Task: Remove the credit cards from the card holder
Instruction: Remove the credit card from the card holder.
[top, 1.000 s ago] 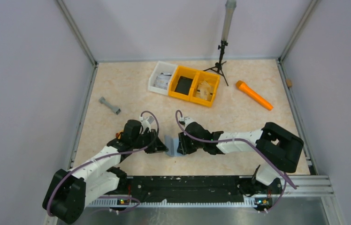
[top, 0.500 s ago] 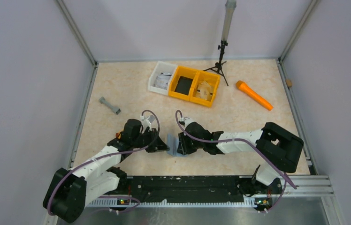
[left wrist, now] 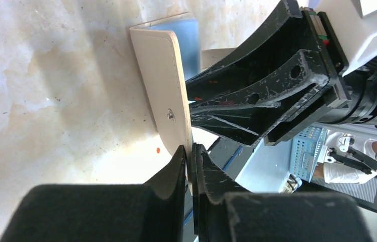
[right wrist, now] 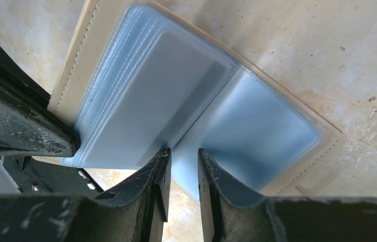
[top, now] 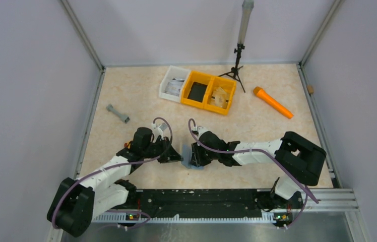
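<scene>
The card holder (top: 188, 156) lies open on the table between the two grippers. In the left wrist view its tan cover (left wrist: 162, 80) stands up on edge, and my left gripper (left wrist: 190, 151) is shut on that cover's lower edge. In the right wrist view the blue-grey plastic sleeves (right wrist: 146, 101) fan open inside the tan cover. My right gripper (right wrist: 182, 156) sits at the fold of the sleeves, its jaws a narrow gap apart with nothing between them. I cannot make out a separate card in the sleeves. In the top view the left gripper (top: 176, 158) and the right gripper (top: 193, 158) flank the holder.
A white bin (top: 174, 83) and a yellow two-part bin (top: 209, 92) stand at the back centre. A black tripod (top: 237, 63) stands behind them. An orange tool (top: 273, 102) lies at the back right, a grey dumbbell-shaped piece (top: 118, 113) at the left.
The left gripper has shifted slightly to the right. The left gripper keeps its hold on the cover.
</scene>
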Robot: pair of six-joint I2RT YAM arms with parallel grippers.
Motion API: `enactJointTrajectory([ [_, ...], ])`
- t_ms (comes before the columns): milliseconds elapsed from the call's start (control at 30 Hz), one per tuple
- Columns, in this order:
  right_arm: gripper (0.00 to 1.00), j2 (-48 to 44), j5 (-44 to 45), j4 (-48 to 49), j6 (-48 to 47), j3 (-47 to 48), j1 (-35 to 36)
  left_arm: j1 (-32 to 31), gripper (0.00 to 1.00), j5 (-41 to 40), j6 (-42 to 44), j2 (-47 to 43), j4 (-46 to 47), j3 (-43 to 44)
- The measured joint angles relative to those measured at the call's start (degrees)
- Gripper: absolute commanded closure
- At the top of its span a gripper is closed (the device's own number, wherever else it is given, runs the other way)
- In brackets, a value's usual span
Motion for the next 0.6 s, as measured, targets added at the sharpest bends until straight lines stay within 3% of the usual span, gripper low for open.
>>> enactJointTrajectory([
  [133,0.73,0.0,-0.17,0.0,0.0,0.0,0.0,0.0,0.78,-1.4,1.01,0.11,-1.62,0.0],
  [267,0.73,0.0,-0.35,0.02,0.0,0.0,0.0,0.0,0.75,-1.79,1.36,0.15,-2.91,0.0],
  [600,0.73,0.0,-0.42,0.26,0.02,-0.31,0.0,0.0,0.92,-1.57,1.29,1.14,-2.45,0.0],
])
